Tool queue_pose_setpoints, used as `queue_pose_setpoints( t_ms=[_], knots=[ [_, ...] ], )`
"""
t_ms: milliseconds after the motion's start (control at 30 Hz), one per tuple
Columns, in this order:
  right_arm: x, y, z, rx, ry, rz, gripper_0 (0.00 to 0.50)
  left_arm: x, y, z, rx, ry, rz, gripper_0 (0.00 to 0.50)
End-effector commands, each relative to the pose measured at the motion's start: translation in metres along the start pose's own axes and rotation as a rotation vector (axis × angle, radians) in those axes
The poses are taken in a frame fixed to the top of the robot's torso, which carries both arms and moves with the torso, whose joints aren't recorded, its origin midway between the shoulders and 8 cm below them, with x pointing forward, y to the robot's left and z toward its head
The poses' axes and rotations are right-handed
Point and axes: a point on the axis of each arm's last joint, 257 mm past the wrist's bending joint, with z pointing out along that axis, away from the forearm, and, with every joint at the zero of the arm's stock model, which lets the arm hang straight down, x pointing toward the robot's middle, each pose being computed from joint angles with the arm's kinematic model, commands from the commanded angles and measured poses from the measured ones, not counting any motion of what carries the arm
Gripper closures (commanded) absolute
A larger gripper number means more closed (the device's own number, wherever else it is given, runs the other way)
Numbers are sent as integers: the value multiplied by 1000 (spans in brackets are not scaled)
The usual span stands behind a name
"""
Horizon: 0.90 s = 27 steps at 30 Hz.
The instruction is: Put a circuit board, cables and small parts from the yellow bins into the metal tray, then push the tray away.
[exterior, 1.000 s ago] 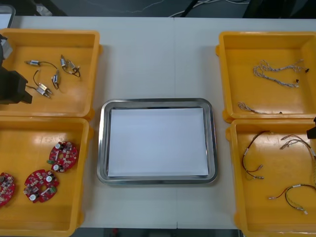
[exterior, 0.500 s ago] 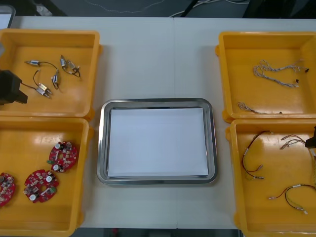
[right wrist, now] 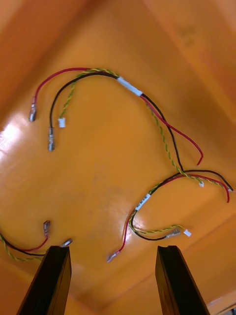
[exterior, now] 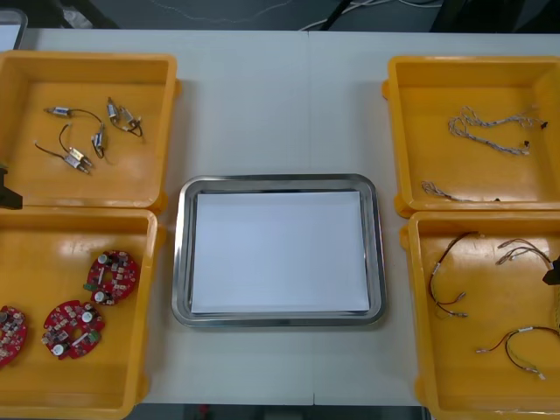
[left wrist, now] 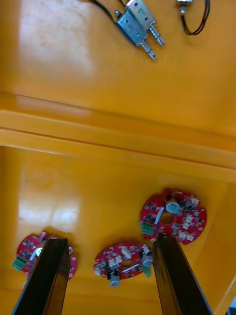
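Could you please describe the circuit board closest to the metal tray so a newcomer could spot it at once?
From the metal tray in the middle of the table, look to the robot's left, to the nearer yellow bin, which holds three red circuit boards. The board meant lies closest to the tray and farthest from the robot; the others lie nearer the outer wall.

Tray mid-table, between two bins left and two right.
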Motion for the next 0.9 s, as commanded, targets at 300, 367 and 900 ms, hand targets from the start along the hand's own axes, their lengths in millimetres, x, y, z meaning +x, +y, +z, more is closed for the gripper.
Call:
queue_pose_setpoints(
  t_ms=[300, 367, 900],
  knots=[
    [22, -14, 39, 46, -21, 63, 0, 24, 56, -8, -41, -48, 64, 0],
    [26, -13, 45, 30, -4, 77, 0, 27, 60, -6, -36, -53, 53, 0],
    [57, -22, 73, -11, 35, 114, 0, 57, 76, 24, -7, -39, -45, 0]
  ],
)
